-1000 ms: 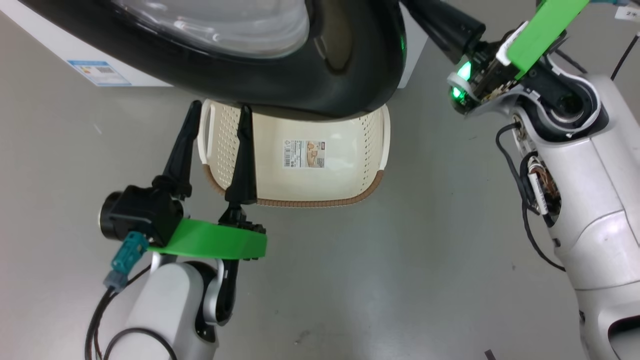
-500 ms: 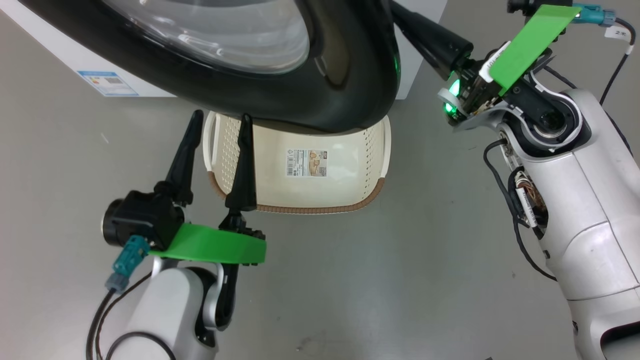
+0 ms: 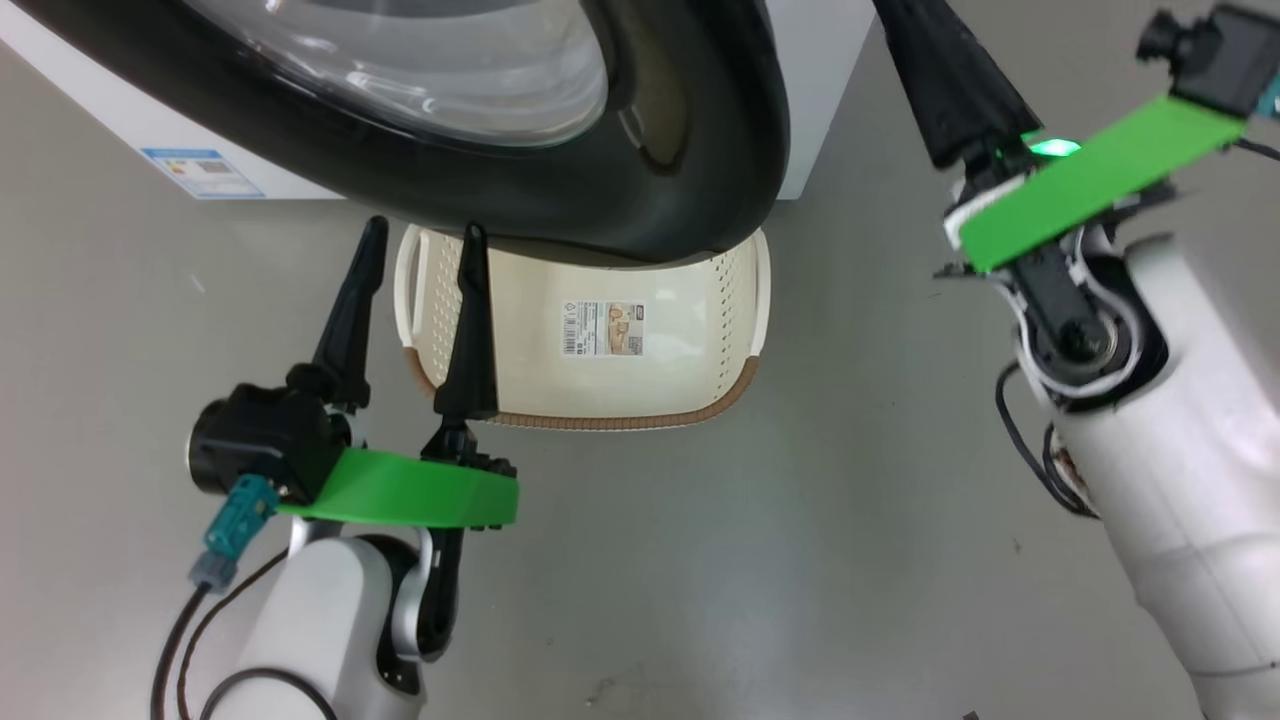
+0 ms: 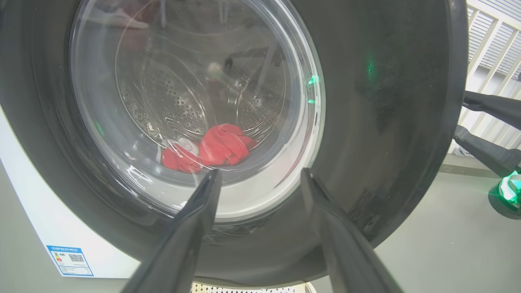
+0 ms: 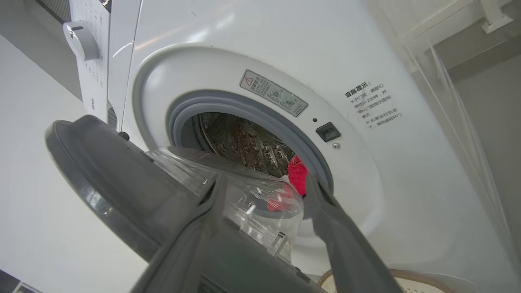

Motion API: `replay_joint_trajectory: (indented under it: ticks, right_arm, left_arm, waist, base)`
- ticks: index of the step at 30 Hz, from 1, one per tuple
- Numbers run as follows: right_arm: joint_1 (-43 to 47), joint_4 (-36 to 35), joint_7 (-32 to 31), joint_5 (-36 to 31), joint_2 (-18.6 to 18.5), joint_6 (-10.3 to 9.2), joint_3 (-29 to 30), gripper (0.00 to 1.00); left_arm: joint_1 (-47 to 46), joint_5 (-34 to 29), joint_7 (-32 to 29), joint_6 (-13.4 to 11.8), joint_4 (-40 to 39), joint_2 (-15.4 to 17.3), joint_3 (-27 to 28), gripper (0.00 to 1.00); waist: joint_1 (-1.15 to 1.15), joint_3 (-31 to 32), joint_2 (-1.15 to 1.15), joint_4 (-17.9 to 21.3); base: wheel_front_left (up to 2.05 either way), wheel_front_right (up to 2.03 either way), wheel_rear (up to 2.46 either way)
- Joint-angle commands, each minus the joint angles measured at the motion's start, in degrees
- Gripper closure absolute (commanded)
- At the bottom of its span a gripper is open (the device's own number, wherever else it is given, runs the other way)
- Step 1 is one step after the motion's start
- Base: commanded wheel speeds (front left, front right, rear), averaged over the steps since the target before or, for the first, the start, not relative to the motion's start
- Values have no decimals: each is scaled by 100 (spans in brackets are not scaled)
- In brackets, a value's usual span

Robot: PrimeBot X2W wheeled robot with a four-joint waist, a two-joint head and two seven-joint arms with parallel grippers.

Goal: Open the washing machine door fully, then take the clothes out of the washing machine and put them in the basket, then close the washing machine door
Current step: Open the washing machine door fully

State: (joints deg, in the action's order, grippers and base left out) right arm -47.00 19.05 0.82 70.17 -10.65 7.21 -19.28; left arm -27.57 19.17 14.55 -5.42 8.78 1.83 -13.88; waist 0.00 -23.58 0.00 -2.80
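Note:
The washing machine door (image 3: 700,150) stands partly open above the basket (image 3: 735,290), which sits bare on the floor. Red clothes (image 5: 298,175) lie in the drum of the washing machine (image 5: 285,53); through the door glass they appear as clothes (image 4: 222,146). My left gripper (image 3: 418,235) is open and holds nothing; it is low at the basket's left end and points at the door. My right gripper (image 5: 264,181) is open beside the door's free edge, with the glass bowl showing between its fingers (image 4: 488,106).
The grey floor spreads around the basket. A blue label (image 3: 190,172) marks the washer's lower front. A control knob (image 5: 80,40) sits at the top of the machine. Pale slatted panels (image 4: 492,49) stand behind the right gripper.
My right gripper has opened and moved slightly, still at the door's edge. The left arm has kept its place; the head view has shifted slightly.

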Motion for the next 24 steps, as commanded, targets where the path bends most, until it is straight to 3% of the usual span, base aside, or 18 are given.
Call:
replay_joint_trajectory:
  ticks: [1, 6, 11, 19, 24]
  right_arm:
    - [173, -195, 244, -243, -16, 28, -125, 0]
    - [421, 154, 1151, -1386, -169, 28, -228, 0]
    - [528, 545, 1407, -3077, 42, 28, 280, 0]
    - [1121, -80, 1416, -5151, 546, 28, 1232, 0]
    - [1541, -447, 1417, -5777, 730, 28, 1568, 0]
  left_arm:
    - [111, -19, 45, 42, -165, 105, 191, 0]
    - [165, -99, 45, 52, -113, 105, 237, 0]
    - [196, -110, 45, 52, -125, 105, 292, 0]
    - [233, -200, 45, 78, -224, 105, 322, 0]
    - [279, -259, 45, 128, -346, 105, 336, 0]
  waist:
    - [0, 18, 0, 27]
    - [0, 51, 0, 112]
    - [0, 67, 0, 161]
    - [0, 56, 0, 168]
    - [0, 59, 0, 158]
  base:
    - [0, 0, 0]
    - [0, 0, 0]
    - [0, 0, 0]
    - [0, 0, 0]
    - [0, 0, 0]
